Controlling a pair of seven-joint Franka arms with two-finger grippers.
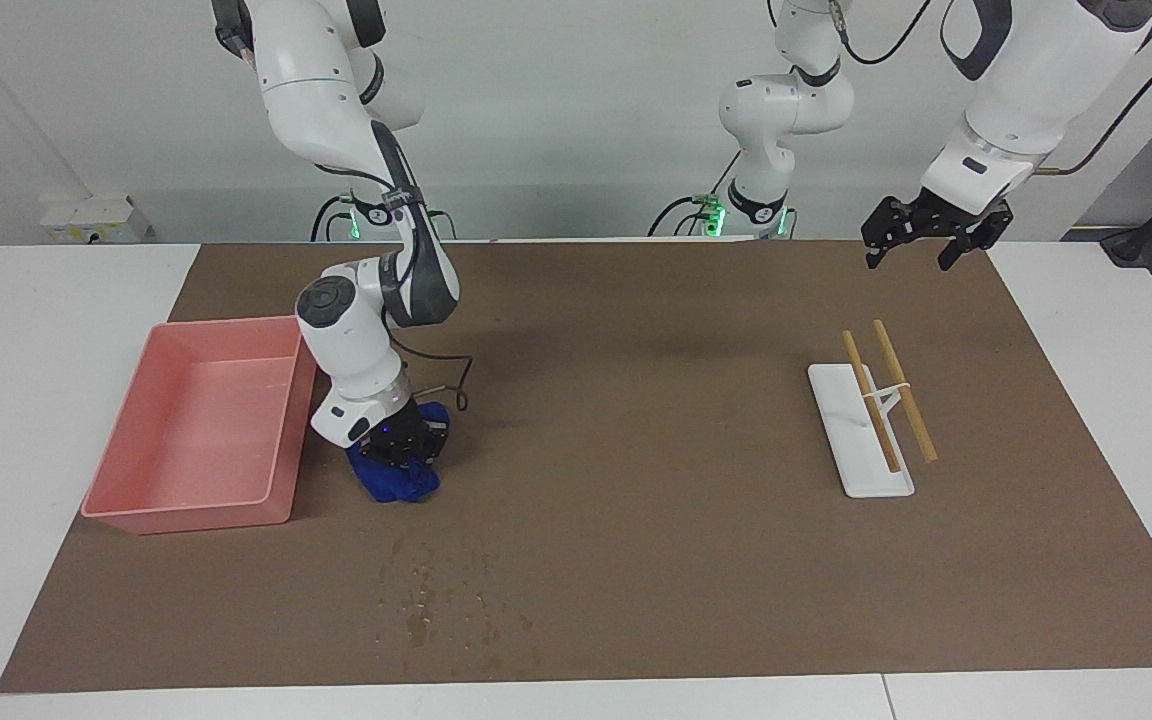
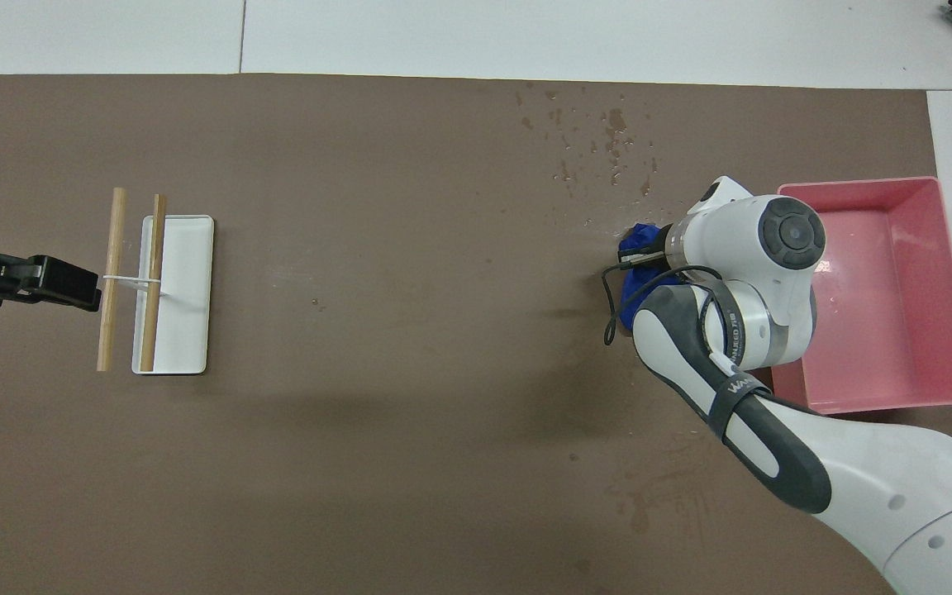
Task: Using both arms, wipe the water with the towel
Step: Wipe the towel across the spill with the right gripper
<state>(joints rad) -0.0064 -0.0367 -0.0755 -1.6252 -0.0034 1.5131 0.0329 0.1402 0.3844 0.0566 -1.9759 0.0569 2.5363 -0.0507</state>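
The right tool (image 1: 401,447), a black two-finger unit on one of the two glossy white jointed arms, is pressed down on the brown mat with its fingertips closed into the one small deep-blue terry towel (image 1: 394,478), which bunches out from under it. The towel rests on the mat just beside the wall of the single pink rectangular plastic bin (image 1: 198,432), at the right arm's end of the tabletop; in the overhead view the arm's wrist covers most of the cloth, leaving only a blue edge (image 2: 637,248) showing. Farther from the robots than the towel lies the one main patch of water (image 1: 441,600), a loose scatter of tiny droplets and darker damp speckles on the mat, apart from the cloth and not touched by it. A second, fainter damp smear (image 2: 662,487) shows on the mat nearer the robots, beside the right arm. The brown mat (image 1: 636,520) covers most of the white tabletop (image 1: 26,330). At the left arm's end stands one white flat rack (image 1: 859,432) carrying two wooden rods (image 1: 903,390) side by side. The left tool (image 1: 921,240) hangs in the air, its fingers spread wide and holding nothing, over the mat by the rack, and that arm waits.
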